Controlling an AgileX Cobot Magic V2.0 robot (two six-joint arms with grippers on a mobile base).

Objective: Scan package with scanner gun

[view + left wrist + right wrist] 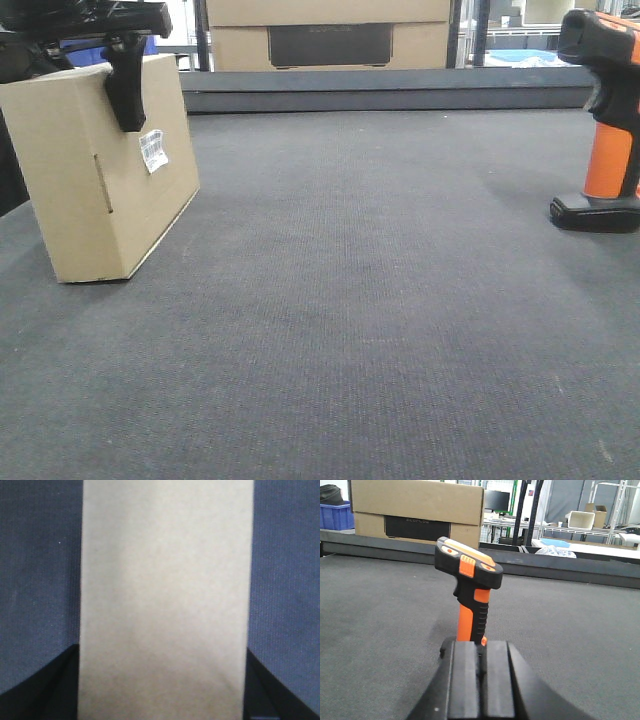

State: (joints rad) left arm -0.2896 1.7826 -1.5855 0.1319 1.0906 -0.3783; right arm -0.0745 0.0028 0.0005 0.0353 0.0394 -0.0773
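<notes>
Left arm: the left gripper [161, 685] is pinching the box [100, 190] from above, jaws clamping its two broad faces.
Box: it is standing on a narrow side at the left of the front view, leaning a little, its lower edge seemingly touching the bench [380, 300].
Label: a white label [153, 150] is showing on the broad face, just under the near jaw and facing toward the right of the frame.
Scanner: the scanner [608, 150] is standing upright on its base at the far right edge of the front view, well apart from the box.
Right arm: the right gripper [481, 680] is sitting low in the right wrist view just in front of the scanner's base, jaws pressed together and holding nothing.
Progress: the box is gripped but not yet lifted and brought toward the middle; the scanner is not yet being gripped.
Remaining: lifting the box toward the middle, spreading the right jaws, taking the handle, lifting, aiming the head at the label and triggering.
</notes>
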